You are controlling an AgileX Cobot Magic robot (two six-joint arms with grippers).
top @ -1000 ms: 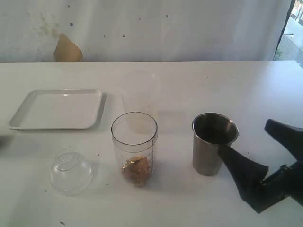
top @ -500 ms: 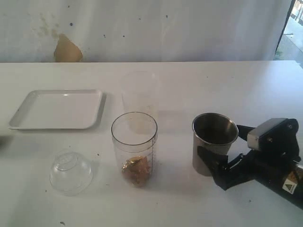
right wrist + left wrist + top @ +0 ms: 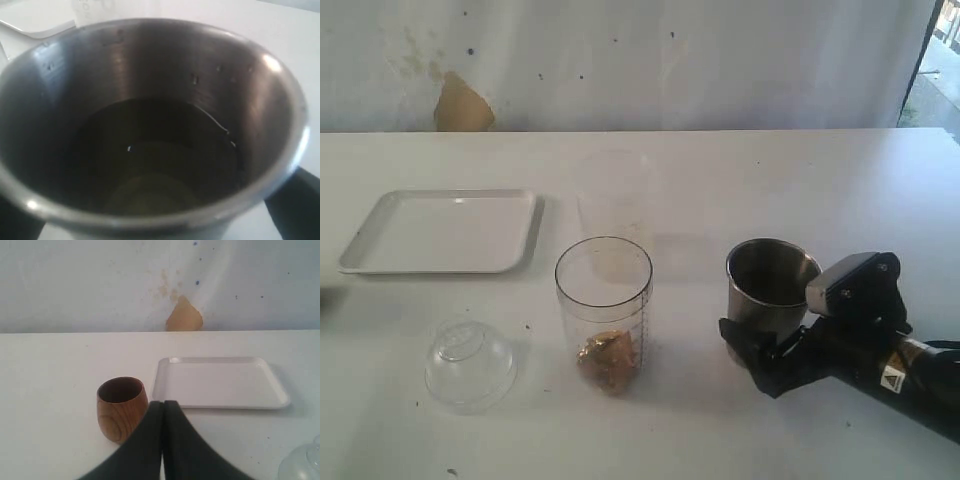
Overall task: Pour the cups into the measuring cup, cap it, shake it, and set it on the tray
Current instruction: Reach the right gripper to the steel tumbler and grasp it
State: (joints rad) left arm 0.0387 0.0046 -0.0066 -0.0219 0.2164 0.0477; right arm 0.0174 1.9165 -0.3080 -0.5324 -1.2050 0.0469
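The brushed-steel tumbler (image 3: 772,290) stands right of centre and holds a dark yellowish liquid (image 3: 160,155). My right gripper (image 3: 752,338) is open, its dark fingers (image 3: 296,200) set on either side of the tumbler's lower wall. The clear measuring cup (image 3: 604,310) stands at centre with brown bits at its bottom. On the far left lies the white tray (image 3: 440,262). The wooden cup (image 3: 121,407) shows only in the left wrist view, beside the tray (image 3: 220,403). My left gripper (image 3: 163,405) hangs shut and empty well above the table, short of that cup.
A frosted plastic cup (image 3: 615,198) stands just behind the measuring cup. A clear domed lid (image 3: 470,362) rests on the table in front of the tray, and its edge shows by the left gripper (image 3: 302,467). A white wall runs along the table's far edge.
My right gripper has moved in from the right edge of the table and now straddles the steel tumbler. The cups and tray have not moved.
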